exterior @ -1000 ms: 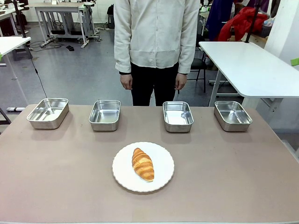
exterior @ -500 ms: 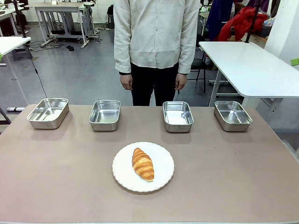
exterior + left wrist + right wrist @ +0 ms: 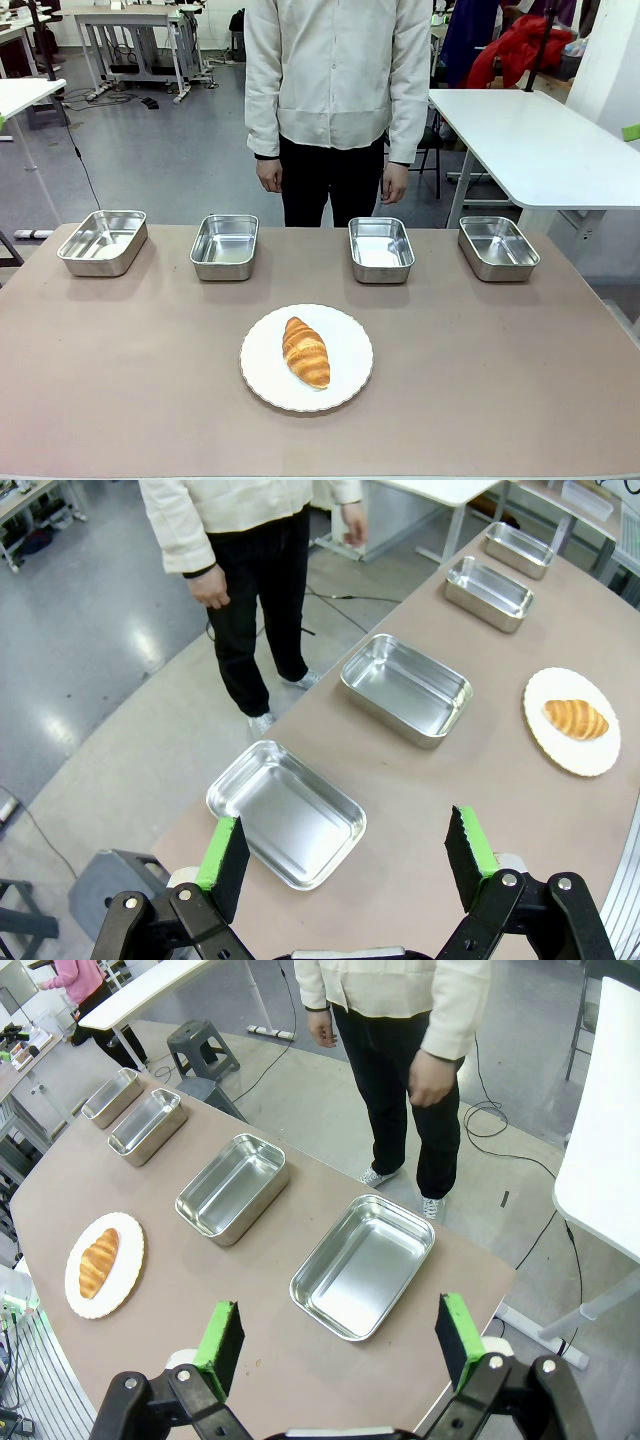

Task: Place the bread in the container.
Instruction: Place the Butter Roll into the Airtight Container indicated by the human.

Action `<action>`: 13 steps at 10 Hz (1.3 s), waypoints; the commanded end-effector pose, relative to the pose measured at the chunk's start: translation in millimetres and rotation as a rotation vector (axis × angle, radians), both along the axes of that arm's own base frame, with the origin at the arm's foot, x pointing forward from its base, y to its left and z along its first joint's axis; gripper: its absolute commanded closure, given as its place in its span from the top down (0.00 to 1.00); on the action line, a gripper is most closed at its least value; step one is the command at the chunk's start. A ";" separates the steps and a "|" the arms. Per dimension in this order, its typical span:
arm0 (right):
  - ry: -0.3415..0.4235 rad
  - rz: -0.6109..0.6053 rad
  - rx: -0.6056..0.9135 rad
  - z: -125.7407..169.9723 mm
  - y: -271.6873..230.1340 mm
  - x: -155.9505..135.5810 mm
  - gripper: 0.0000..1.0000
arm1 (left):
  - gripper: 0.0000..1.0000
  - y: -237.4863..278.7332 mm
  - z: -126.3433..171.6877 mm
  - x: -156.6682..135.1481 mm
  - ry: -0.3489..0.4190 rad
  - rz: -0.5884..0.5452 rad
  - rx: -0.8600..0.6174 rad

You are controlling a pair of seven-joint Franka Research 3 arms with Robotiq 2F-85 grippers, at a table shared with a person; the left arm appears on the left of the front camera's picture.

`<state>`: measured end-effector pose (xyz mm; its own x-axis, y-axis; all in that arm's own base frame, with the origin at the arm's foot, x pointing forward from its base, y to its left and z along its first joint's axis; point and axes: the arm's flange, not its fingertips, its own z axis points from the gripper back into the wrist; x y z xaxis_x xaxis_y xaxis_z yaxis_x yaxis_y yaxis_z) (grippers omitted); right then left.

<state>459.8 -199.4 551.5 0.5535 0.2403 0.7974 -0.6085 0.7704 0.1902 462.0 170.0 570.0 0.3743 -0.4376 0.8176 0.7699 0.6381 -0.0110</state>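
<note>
I have the bread (image 3: 306, 352) lying on a round white plate (image 3: 352, 378) with a scalloped rim, on the near half of the desk (image 3: 140, 390), about midway across. It is a golden-brown croissant with a ridged crust, its long axis running roughly from my side toward the far side, tilted a little. It sits well apart from the steel trays.

Four shiny steel trays stand in a row along the far edge of the desk: the left-end tray (image 3: 102, 241), the second tray (image 3: 224, 246), the third tray (image 3: 381, 249) and the right-end tray (image 3: 498, 247). They look identical, and I cannot tell which one is meant for the bread. The plate lies nearer to me than the gap between the second and third trays.

A person (image 3: 335, 80) in a cream shirt and dark trousers stands beyond the far edge, arms down, hands by the thighs, touching nothing on the desk.

My left gripper (image 3: 345, 845) hangs above the left end of the desk, with the left-end tray below and just beyond its green pads. Its jaws are spread wide and grip nothing. My right gripper (image 3: 338, 1335) hangs the same way above the right end, over the right-end tray, jaws wide apart and free.
</note>
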 end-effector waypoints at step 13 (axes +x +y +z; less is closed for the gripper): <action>-0.003 0.001 0.001 0.7 0.7 0.2 1.00 | 1.00 0.7 0.1 -1.2 -0.005 -0.009 0.001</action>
